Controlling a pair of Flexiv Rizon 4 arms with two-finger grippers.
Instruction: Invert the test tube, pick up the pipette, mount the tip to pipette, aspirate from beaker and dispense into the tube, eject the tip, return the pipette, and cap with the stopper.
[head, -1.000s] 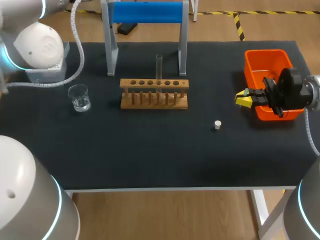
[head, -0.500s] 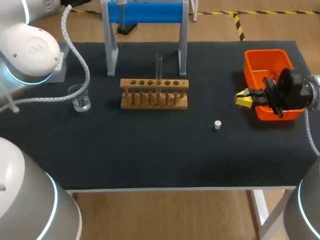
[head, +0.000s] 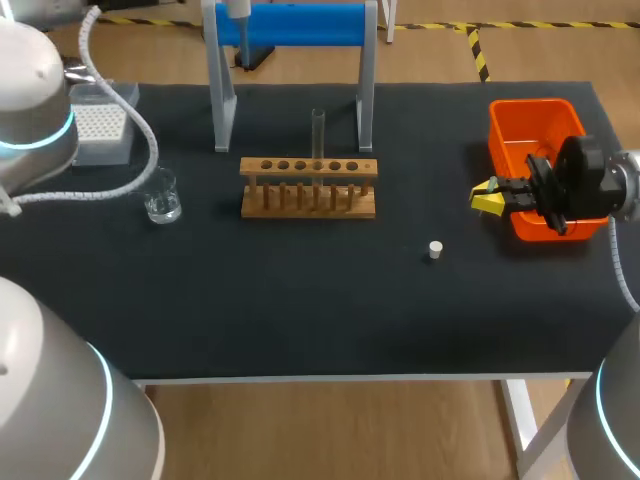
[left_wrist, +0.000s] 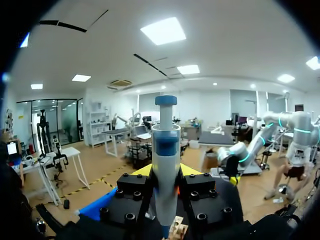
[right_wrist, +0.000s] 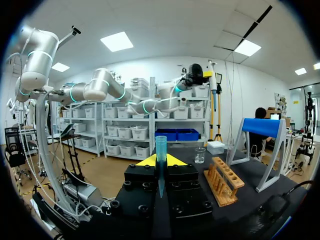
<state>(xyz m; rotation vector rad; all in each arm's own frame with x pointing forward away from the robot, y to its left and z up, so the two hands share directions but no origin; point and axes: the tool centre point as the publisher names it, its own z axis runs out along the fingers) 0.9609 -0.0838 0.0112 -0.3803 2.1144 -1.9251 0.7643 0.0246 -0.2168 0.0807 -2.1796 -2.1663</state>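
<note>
My left gripper is shut on the white-and-blue pipette, which stands upright between its fingers. In the head view only the pipette's lower end shows, above the blue stand. My right gripper hovers beside the orange bin, shut on a blue pipette tip. A clear test tube stands upright in the wooden rack. The glass beaker sits left of the rack. The white stopper lies on the mat, below and left of the right gripper.
A grey tip box sits at the far left, partly behind my left arm's white joint. The blue stand's legs flank the test tube behind the rack. Bare black mat stretches across the front.
My left arm has swung up and back to the left, uncovering the tip box, and the pipette's end now shows above the blue stand. The right arm has not moved.
</note>
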